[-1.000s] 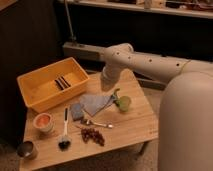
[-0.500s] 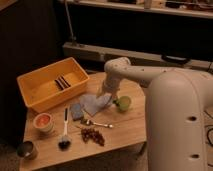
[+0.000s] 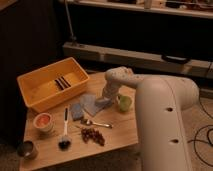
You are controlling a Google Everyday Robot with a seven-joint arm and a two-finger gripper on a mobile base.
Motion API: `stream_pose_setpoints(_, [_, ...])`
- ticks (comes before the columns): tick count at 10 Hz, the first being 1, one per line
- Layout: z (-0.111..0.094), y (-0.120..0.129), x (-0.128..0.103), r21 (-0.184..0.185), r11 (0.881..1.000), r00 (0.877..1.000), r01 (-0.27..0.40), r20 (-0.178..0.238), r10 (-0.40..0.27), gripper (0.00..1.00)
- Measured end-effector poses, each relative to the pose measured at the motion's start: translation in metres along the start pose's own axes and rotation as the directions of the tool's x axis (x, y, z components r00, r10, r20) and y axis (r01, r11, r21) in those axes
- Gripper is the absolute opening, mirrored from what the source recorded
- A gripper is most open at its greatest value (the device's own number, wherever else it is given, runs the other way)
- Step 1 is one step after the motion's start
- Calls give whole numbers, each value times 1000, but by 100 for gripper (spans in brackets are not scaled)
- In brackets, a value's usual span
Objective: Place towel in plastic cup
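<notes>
The towel (image 3: 91, 104) is a thin grey-blue cloth lying rumpled on the wooden table (image 3: 120, 135), just left of the plastic cup. The plastic cup (image 3: 124, 103) is small, pale yellow-green and stands upright near the table's right edge. My gripper (image 3: 106, 98) reaches down from the white arm (image 3: 150, 95) onto the towel's right edge, between the towel and the cup. It stands open and the towel lies flat on the table.
A yellow bin (image 3: 30, 92) sits at the back left. A dark grey-blue block (image 3: 76, 111) lies beside the towel. In front are a spoon (image 3: 96, 123), grapes (image 3: 93, 135), a brush (image 3: 64, 132), a white bowl with orange inside (image 3: 43, 121) and a dark metal cup (image 3: 26, 149).
The gripper has moved almost straight down onto the towel's edge. The arm's big white body has swung closer into view on the right.
</notes>
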Motion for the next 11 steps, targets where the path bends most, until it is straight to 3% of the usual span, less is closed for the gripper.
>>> stream_pose_setpoints(2, [-1, 0, -1, -2, 1000, 1000, 3, 5, -3, 74])
stream_pose_setpoints(6, [-5, -8, -3, 8, 1000, 1000, 1, 11, -1, 32])
stream_pose_setpoints(9, [-6, 1, -1, -3, 1000, 1000, 6, 5, -6, 4])
stream_pose_setpoints(11, [-12, 8, -3, 4, 1000, 1000, 23, 1, -23, 0])
